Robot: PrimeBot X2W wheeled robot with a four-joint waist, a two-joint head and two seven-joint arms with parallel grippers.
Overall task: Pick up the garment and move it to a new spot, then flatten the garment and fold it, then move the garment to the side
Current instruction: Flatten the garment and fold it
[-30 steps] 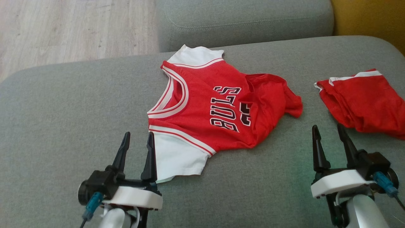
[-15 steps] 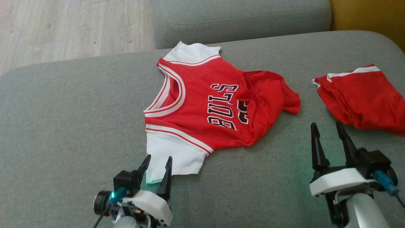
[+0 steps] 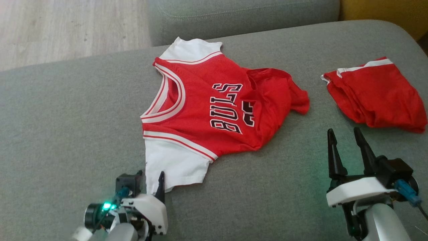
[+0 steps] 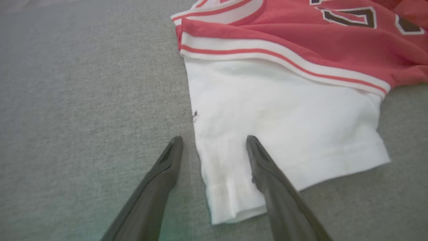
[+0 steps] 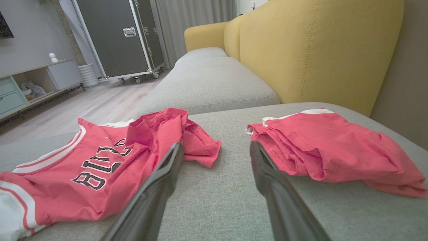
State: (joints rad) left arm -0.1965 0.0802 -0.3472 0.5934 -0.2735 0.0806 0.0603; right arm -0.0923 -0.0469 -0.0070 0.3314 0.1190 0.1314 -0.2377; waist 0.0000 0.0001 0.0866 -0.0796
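Gray sofa cushion (image 3: 67, 117) is carrying red jersey (image 3: 200, 107), lying rumpled mid-cushion, w/ red shorts (image 3: 378, 97) to its right. Left hand (image 4: 214, 139) is sitting wide open astride white sleeve edge, gripping nothing. Right hand (image 3: 343, 130) is hovering open, empty, nr shorts.

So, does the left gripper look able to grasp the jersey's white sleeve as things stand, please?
Probably yes: the left gripper is open and straddles the side edge of the white sleeve, with nothing else in the way.
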